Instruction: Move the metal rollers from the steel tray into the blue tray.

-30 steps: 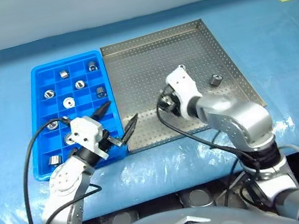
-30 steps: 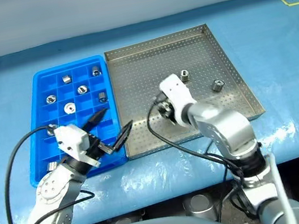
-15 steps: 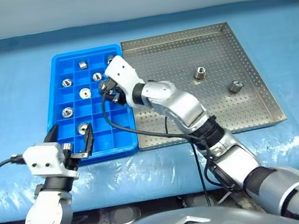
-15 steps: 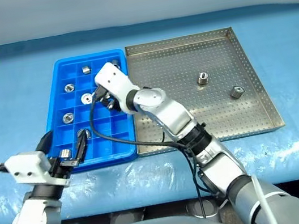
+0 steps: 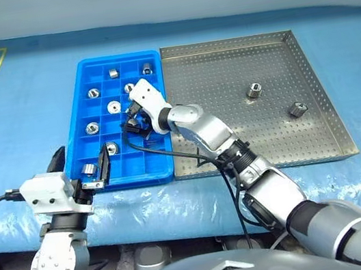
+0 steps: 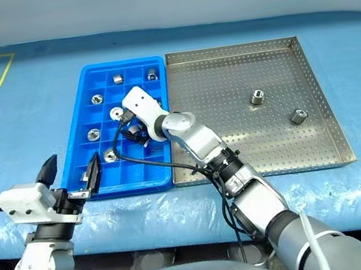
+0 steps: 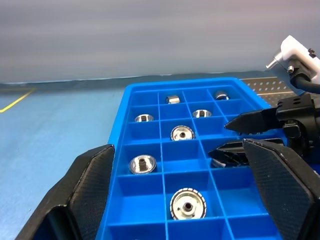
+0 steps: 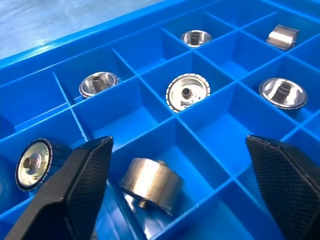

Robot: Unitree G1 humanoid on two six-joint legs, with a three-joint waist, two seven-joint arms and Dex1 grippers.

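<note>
Right wrist view: right end effector (image 8: 175, 190) released over a roller (image 8: 151, 184) in the blue tray (image 8: 210, 132); seemingly no legible markings.

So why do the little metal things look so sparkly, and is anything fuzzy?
Right wrist view: the metal rollers mirror the light, with bright glints on their faces. Left wrist view: the left pincer's fingers sit close and look soft, and the wall behind is a smooth blur. Left eye view: the steel tray shines dull grey.
</note>
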